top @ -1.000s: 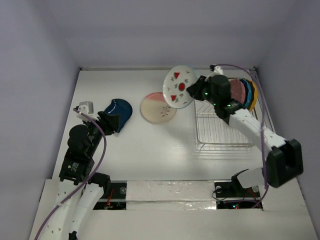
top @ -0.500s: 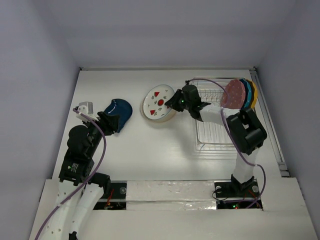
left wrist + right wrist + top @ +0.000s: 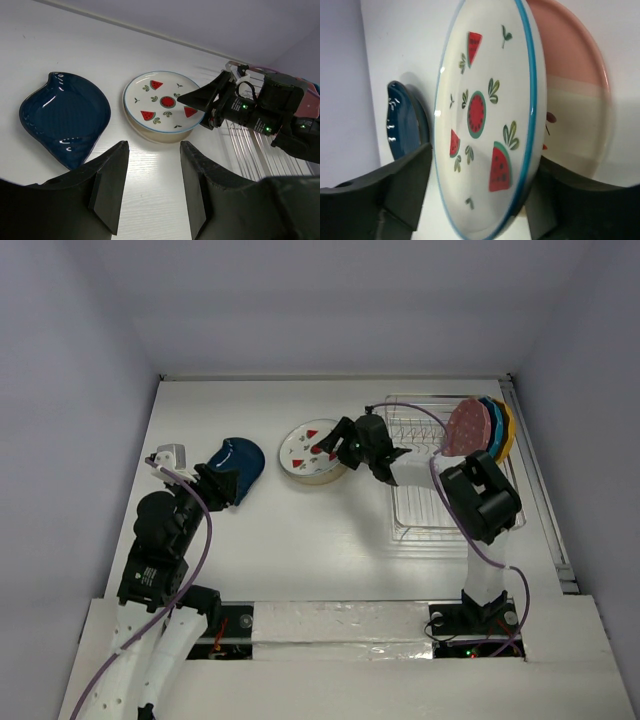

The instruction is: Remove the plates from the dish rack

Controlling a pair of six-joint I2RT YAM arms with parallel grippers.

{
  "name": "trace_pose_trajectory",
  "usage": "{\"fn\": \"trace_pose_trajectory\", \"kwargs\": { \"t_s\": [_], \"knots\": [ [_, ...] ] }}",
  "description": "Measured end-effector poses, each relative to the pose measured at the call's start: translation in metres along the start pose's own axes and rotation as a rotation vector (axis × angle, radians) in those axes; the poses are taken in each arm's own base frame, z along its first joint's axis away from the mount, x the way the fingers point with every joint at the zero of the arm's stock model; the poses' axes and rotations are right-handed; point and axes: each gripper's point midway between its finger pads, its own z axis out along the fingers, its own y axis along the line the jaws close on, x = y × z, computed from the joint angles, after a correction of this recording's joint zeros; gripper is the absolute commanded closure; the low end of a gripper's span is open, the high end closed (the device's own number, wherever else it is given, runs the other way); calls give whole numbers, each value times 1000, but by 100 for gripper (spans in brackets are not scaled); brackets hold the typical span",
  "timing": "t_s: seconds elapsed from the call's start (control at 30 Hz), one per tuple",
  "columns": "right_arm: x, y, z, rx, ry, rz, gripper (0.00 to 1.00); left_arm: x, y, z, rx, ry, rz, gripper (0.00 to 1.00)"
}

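Note:
The white plate with red wedge marks [image 3: 310,446] [image 3: 162,102] [image 3: 485,115] lies on top of a pink-and-cream plate [image 3: 575,115] on the table, left of the dish rack [image 3: 440,510]. My right gripper [image 3: 335,445] [image 3: 482,165] is open, its fingers straddling that plate's right rim. The dark blue plate [image 3: 240,457] [image 3: 65,117] lies flat further left. My left gripper [image 3: 225,483] [image 3: 152,147] hovers open and holds nothing just in front of it. Pink [image 3: 468,427], bright blue [image 3: 490,418] and yellow [image 3: 507,430] plates stand upright at the rack's far right end.
White walls close the table in on three sides. The rack's near part [image 3: 250,155] holds only bare wire prongs. A purple cable runs from the right arm over the rack's back edge.
The right arm carried the white plate from above the rack down and left onto the pink-and-cream plate, and its jaws have spread. The left arm has not moved.

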Motion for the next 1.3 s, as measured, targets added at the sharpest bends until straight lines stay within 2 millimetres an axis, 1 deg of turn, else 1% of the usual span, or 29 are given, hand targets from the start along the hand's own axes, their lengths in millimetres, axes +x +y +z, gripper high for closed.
{"fn": "trace_pose_trajectory", "kwargs": {
  "t_s": [0.03,0.17,0.4,0.53,0.6,0.63,0.67,0.7,0.73,0.8,0.83,0.87,0.9,0.97,1.0,1.07,1.1,1.13,1.17,1.2,1.23,1.27,1.3],
  "knots": [
    [-1,-2,0,9,-5,-4,20,0,0,0,0,0,0,58],
    [1,-16,-1,69,-17,-47,16,0,0,0,0,0,0,58],
    [4,-43,-15,228,-22,-179,14,-1,-1,-1,3,-5,0,58],
    [-2,-50,-26,313,-34,-267,13,-1,-1,-1,3,-6,0,58],
    [-6,-51,-31,344,-39,-307,15,-1,-1,-1,3,-7,0,58],
    [-8,-51,-34,355,-41,-326,18,-1,-1,-1,3,-7,0,58],
    [-10,-51,-37,367,-42,-347,25,-1,-1,-1,3,-7,0,58],
    [-11,-51,-41,375,-43,-366,29,-1,-1,-1,3,-7,0,58],
    [-13,-49,-46,380,-45,-382,46,-1,-1,-2,3,-7,0,58],
    [-20,-41,-57,383,-58,-411,68,-1,-1,-2,3,-7,0,58],
    [-27,-35,-66,381,-79,-425,77,-1,-1,-2,3,-7,0,58],
    [-36,-28,-78,385,-112,-436,90,-2,-1,-2,3,-8,0,58],
    [-49,-21,-94,397,-154,-453,95,-2,-1,-2,4,-8,0,58],
    [-76,0,-126,393,-250,-462,100,-2,-1,-2,4,-8,0,58],
    [-95,9,-146,395,-315,-458,100,-2,-1,-2,4,-8,0,58],
    [-137,15,-189,417,-440,-442,100,-2,-1,-2,5,-10,0,58],
    [-162,12,-212,440,-514,-420,100,-2,-1,-2,6,-10,0,58],
    [-182,3,-233,473,-577,-398,100,-2,-1,-3,6,-12,0,58],
    [-202,-11,-254,519,-634,-374,92,-3,-1,-3,7,-12,0,58],
    [-215,-24,-271,560,-674,-353,87,-3,-1,-3,7,-13,0,58],
    [-227,-43,-289,623,-711,-334,81,-3,-1,-3,7,-13,0,58],
    [-235,-60,-303,687,-735,-320,73,-3,-1,-3,7,-14,0,58],
    [-238,-73,-311,729,-739,-314,69,-3,-2,-3,8,-13,0,58]
  ]
}}
